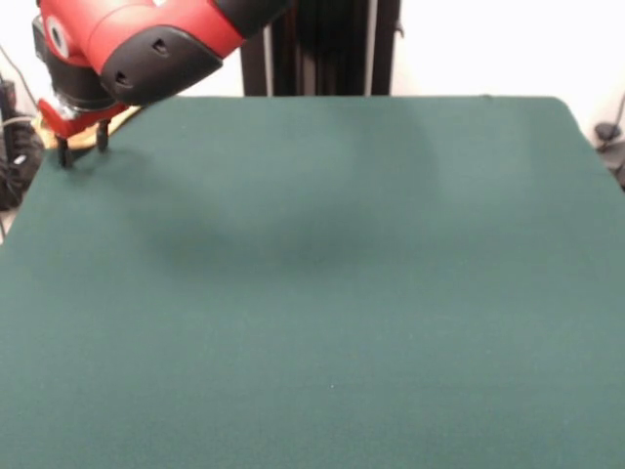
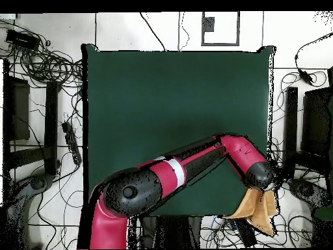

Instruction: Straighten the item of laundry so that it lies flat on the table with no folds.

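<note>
The dark green table point(image 1: 342, 293) fills the front view. The orange-tan towel point(image 2: 257, 208) lies crumpled at the table's corner beside the robot's base in the overhead view and hangs past the edge. In the front view only a tan sliver of the towel point(image 1: 125, 117) shows behind the gripper at the far left corner. My gripper point(image 1: 83, 149) hangs over that corner just above the felt. Its two dark fingers point(image 1: 64, 154) stand apart with nothing between them. In the overhead view the arm's wrist point(image 2: 259, 176) covers the gripper.
The red and black arm point(image 2: 175, 172) reaches across the table's near-base side in the overhead view. Cables and dark stands point(image 2: 52, 117) lie on the floor around the table point(image 2: 175, 97). The pedestal column point(image 1: 322, 49) stands behind the far edge.
</note>
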Controlling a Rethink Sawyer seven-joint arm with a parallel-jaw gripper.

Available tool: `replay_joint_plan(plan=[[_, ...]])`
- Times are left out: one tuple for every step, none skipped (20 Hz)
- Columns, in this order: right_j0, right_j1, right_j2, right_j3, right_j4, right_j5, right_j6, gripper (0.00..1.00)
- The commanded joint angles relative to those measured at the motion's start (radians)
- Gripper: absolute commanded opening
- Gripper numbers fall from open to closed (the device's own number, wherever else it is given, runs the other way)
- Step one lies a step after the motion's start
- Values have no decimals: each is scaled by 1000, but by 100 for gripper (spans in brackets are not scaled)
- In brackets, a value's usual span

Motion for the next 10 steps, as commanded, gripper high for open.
replay_joint_plan(plan=[[35, 83, 86, -102, 8, -43, 227, 100], [35, 76, 87, -92, 7, -43, 212, 100], [35, 67, 89, -83, 11, -43, 198, 100], [35, 58, 92, -74, 15, -42, 184, 100], [34, 50, 93, -69, 20, -41, 175, 100], [32, 38, 96, -60, 24, -42, 157, 100], [32, 35, 95, -56, 21, -44, 148, 100], [31, 31, 95, -50, 19, -46, 136, 100], [30, 27, 95, -45, 16, -48, 125, 100], [29, 27, 96, -39, 15, -43, 112, 100]])
